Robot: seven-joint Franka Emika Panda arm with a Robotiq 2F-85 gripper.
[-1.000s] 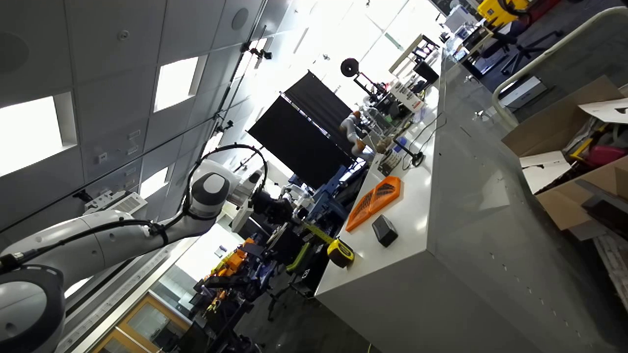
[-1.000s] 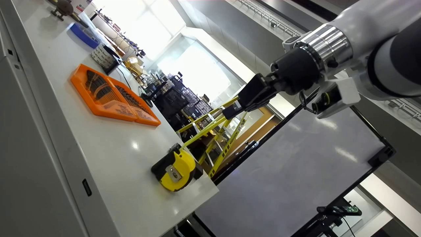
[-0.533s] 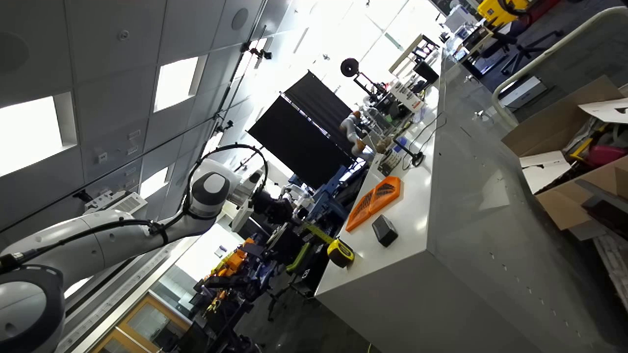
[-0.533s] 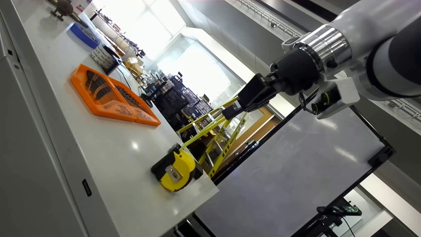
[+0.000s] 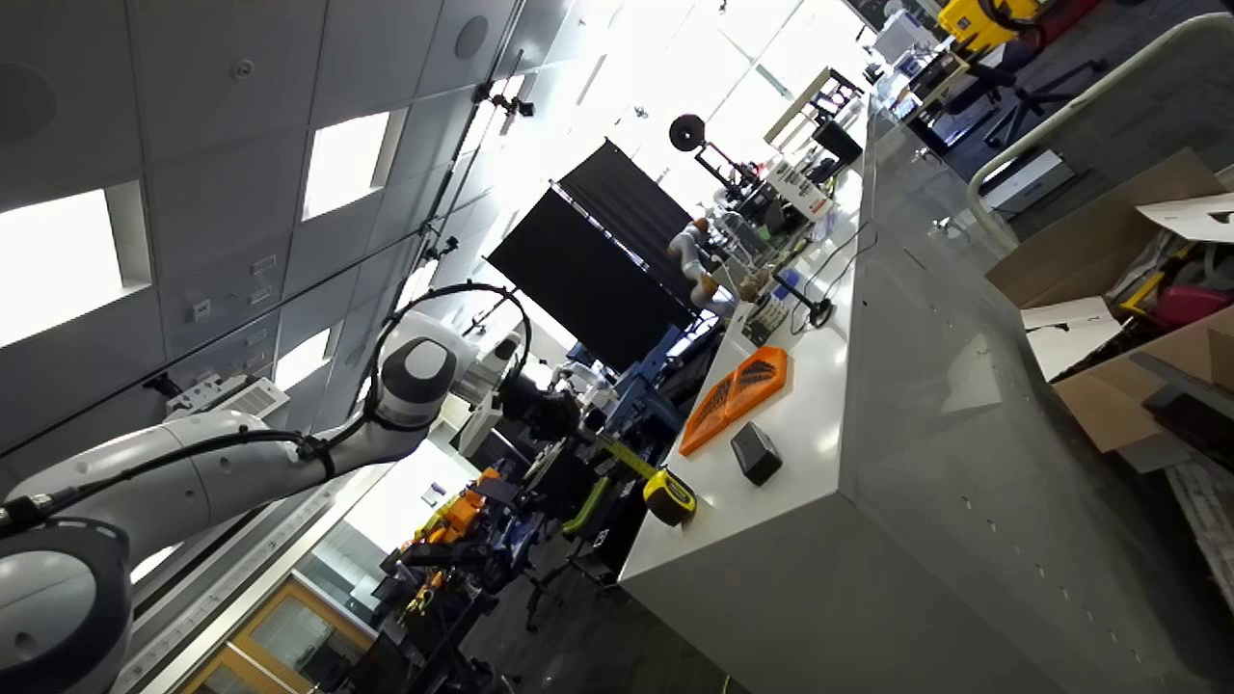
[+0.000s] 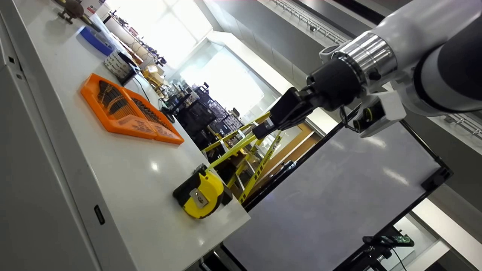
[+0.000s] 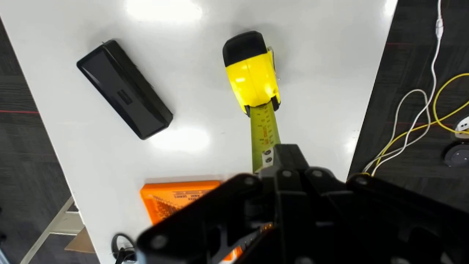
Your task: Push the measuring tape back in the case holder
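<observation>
Tape case [image 7: 253, 75] is upper middle of the wrist view, on the white counter [image 6: 147, 214], mouth turned toward the gripper [image 6: 262, 130]. Looks set on end in both exterior views, presumably so a push goes straight into the mouth and the counter takes the load. Blade [image 6: 231, 151] runs from the mouth to the fingertips, slanting up and right from lower middle in an exterior view; good length out, so not done.

Gripper: fingers together, no gap I can see. Makes sense as a blunt pusher, no grasp needed. Tips sit just beside the hook [image 7: 268, 156], to its right in the wrist view; can't tell if touching.

My read: pushing step. Wants tips centred on the blade end, force in line with it. Off-axis could kink the blade or tip the case; nothing seen clamping it.

Black box [image 7: 124, 88] at left, orange bit set [image 7: 172, 196] lower down: look parked aside, not part of this.
</observation>
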